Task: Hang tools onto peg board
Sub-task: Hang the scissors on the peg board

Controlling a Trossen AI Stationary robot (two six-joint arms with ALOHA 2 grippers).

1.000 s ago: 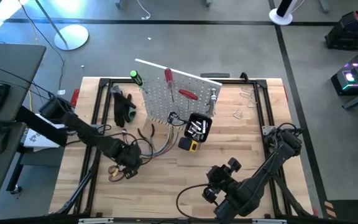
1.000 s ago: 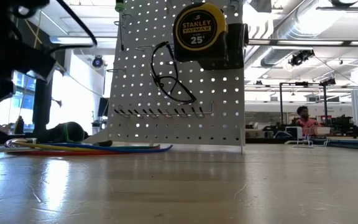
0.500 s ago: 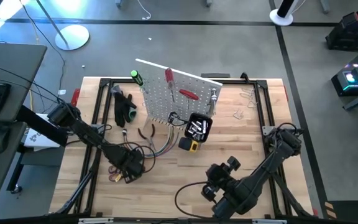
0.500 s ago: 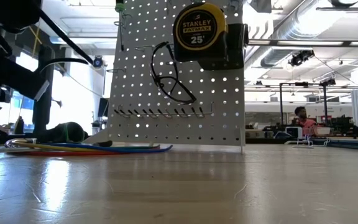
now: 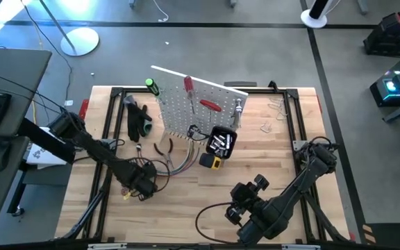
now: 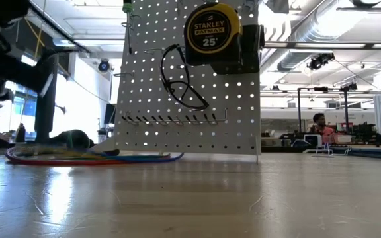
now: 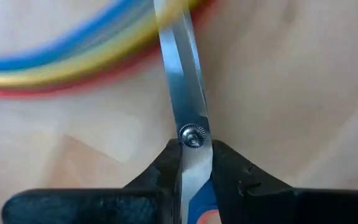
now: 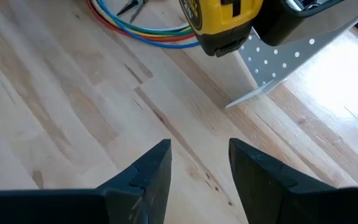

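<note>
Now my left pincer (image 7: pixel 194 171) is clamped on the scissors (image 7: pixel 188 118), its two dark fingers (image 7: pixel 160 177) pinching the blades just below the pivot screw, with a bit of red handle showing between them. In the high view this pincer (image 5: pixel 139 184) sits low over the desk (image 5: pixel 200 201) near its left front, close to the bundle of coloured cables (image 5: pixel 176 165), and the blade tips point toward those cables (image 7: pixel 55 62). So the step in hand is the pick-up of the scissors; I judge the grasp made, but the lift not yet begun.

The peg board (image 5: pixel 200 107) stands tilted toward the back of the desk, already carrying a red-handled screwdriver (image 5: pixel 210 106), a green-handled screwdriver (image 5: pixel 151 85) and the yellow tape measure (image 6: pixel 212 30). My right pincer (image 8: pixel 197 165) waits with its fingers apart over the bare front of the desk, facing the board.

Next I should raise the scissors straight up, clear of the cables so the tips do not snag them, then carry them to a free hook on the board and slip a handle loop over it. Held by the blades, they may swing, so a slow approach seems wise.
</note>
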